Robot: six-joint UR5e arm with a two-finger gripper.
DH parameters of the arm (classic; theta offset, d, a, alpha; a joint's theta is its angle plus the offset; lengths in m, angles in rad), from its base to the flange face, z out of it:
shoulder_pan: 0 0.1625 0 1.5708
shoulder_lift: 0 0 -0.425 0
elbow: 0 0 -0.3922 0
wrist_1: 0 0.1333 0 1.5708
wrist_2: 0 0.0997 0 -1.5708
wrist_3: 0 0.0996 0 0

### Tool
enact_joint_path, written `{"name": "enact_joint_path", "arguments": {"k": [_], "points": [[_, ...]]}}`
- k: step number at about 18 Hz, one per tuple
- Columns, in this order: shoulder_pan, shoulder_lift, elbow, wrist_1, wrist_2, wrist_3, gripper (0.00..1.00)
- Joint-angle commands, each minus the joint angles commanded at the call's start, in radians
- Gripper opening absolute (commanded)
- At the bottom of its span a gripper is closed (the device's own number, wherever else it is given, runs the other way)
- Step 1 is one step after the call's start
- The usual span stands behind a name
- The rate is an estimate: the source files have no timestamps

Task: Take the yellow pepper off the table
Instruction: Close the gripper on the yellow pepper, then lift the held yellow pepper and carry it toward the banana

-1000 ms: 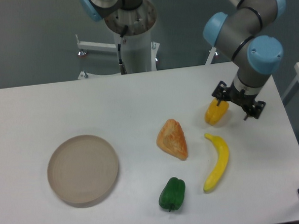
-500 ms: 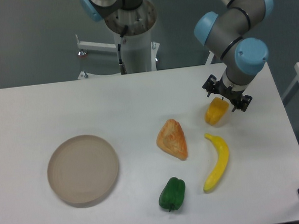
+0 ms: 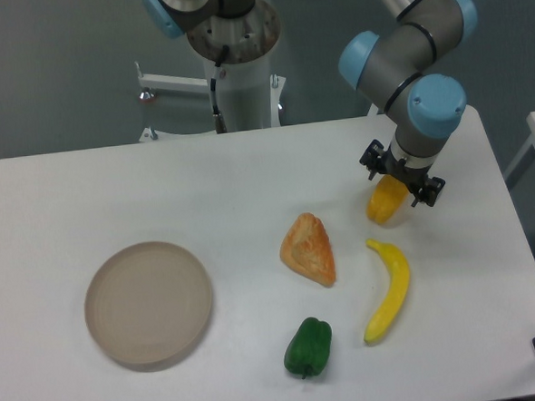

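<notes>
The yellow pepper (image 3: pixel 385 201) is seen on the white bench (image 3: pixel 85 193), at 12 o'clock from the banana (image 3: pixel 388 289). The hand (image 3: pixel 401 176) is spread wide directly above it. No writing can be read.

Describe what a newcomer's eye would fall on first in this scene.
First, the grey and blue robot arm at upper right, its claw right above the yellow pepper on the white table. Then the bright food: a banana, a wedge of bread or pastry and a green pepper. A round tan plate sits alone at left.
</notes>
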Motion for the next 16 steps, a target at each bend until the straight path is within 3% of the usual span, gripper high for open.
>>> {"name": "enact_joint_path", "arguments": {"k": [6, 10, 11, 12, 14, 16], "points": [[-0.003, -0.003, -0.026, 0.005, 0.0, -0.014, 1.0], [-0.003, -0.003, -0.045, 0.038, 0.0, -0.015, 1.0], [-0.003, -0.003, -0.048, 0.04, 0.0, -0.015, 0.95], [-0.003, -0.003, -0.048, 0.044, -0.002, -0.014, 0.77], [0.0, -0.002, -0.046, 0.044, -0.002, -0.009, 0.54], [0.0, 0.0, -0.042, 0.043, -0.002, -0.005, 0.51]]}}
